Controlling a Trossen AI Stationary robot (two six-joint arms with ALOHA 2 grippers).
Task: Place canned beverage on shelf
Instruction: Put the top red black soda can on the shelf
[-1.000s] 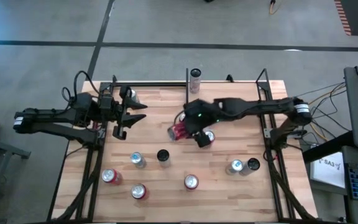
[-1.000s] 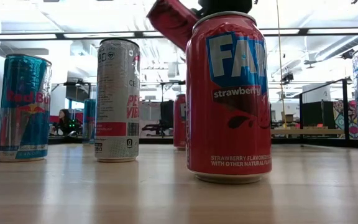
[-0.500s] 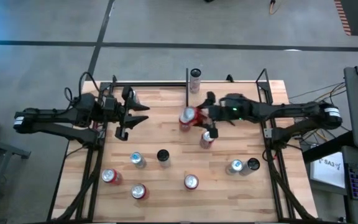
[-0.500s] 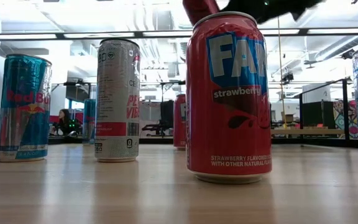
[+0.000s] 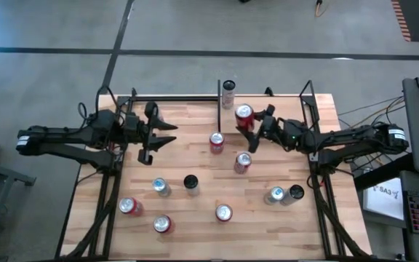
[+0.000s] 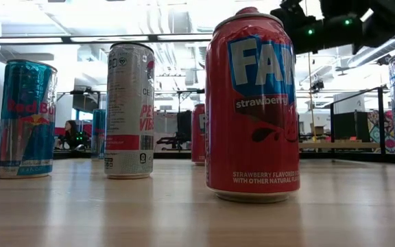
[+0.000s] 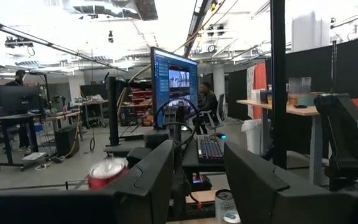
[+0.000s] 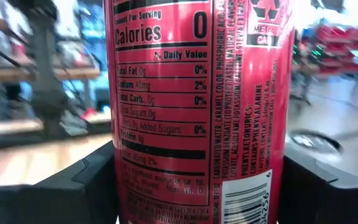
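Right gripper is clamped on a red can, holding it upright above the back part of the table, near the middle black post. The right wrist view confirms the grip: both dark fingers press the sides of the red can, nutrition label facing the camera. In the high view that can sits just right of the silver can at the back edge, next to the middle black post; a black rod runs along the back edge, and whether the silver can stands on a separate shelf board I cannot tell. Left gripper hangs over the left rear of the table, jaws spread apart and holding nothing; the left wrist view shows its two fingers with a clear gap, a red can top and another can beyond them. Other cans on the table in the high view: a red one at centre, another just right and forward of it, a dark one, a blue-silver one, two red ones at front left, a red one at front centre, and a blue one touching a dark one at front right. Low view: a strawberry Fanta can up close, a white tall can and a Red Bull can to its left, and the right arm up high behind.
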